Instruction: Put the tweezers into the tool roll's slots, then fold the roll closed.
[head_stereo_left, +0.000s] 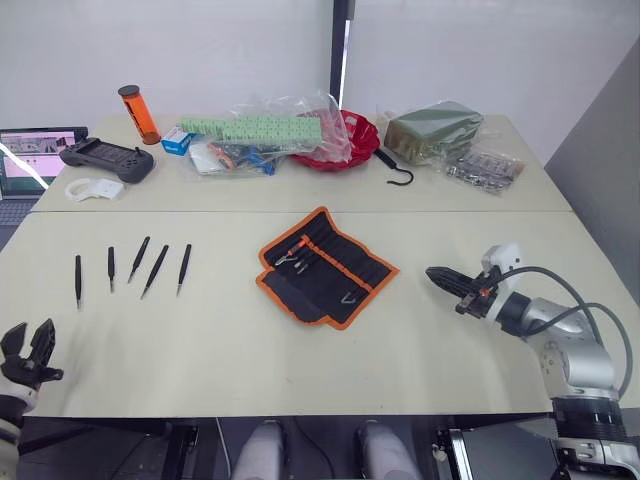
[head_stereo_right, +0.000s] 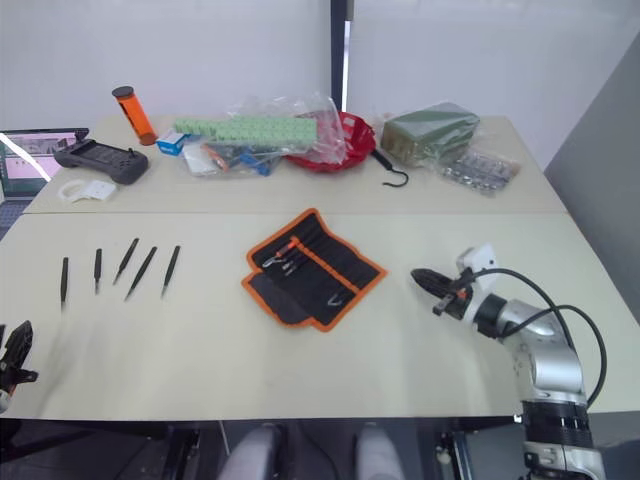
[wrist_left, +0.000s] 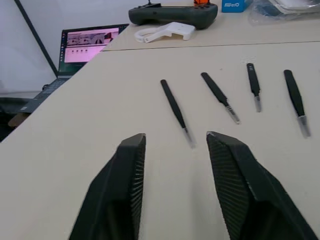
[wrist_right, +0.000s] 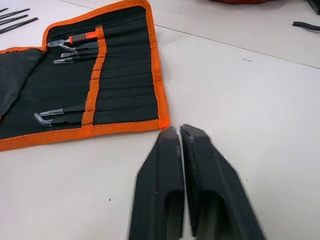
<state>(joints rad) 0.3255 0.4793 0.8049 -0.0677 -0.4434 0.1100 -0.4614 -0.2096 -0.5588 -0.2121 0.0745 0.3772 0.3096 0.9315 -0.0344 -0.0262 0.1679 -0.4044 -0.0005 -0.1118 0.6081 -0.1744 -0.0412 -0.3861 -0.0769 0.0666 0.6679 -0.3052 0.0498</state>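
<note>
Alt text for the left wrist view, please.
The open left gripper hovers low over a beige table, its fingers framing the nearest of four black tweezers lying loose in a row. A laptop and a dark controller sit beyond.

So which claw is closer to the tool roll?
The right claw. It sits just off the tool roll on the robot's right, while the left claw is far off at the table's left edge, past the tweezers.

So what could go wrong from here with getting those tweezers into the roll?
The tweezers lie flat and thin on the table, so the open left gripper may slip off them. The tool roll lies loose and could slide during insertion. Some slots already hold tools, so a tweezer could jam.
</note>
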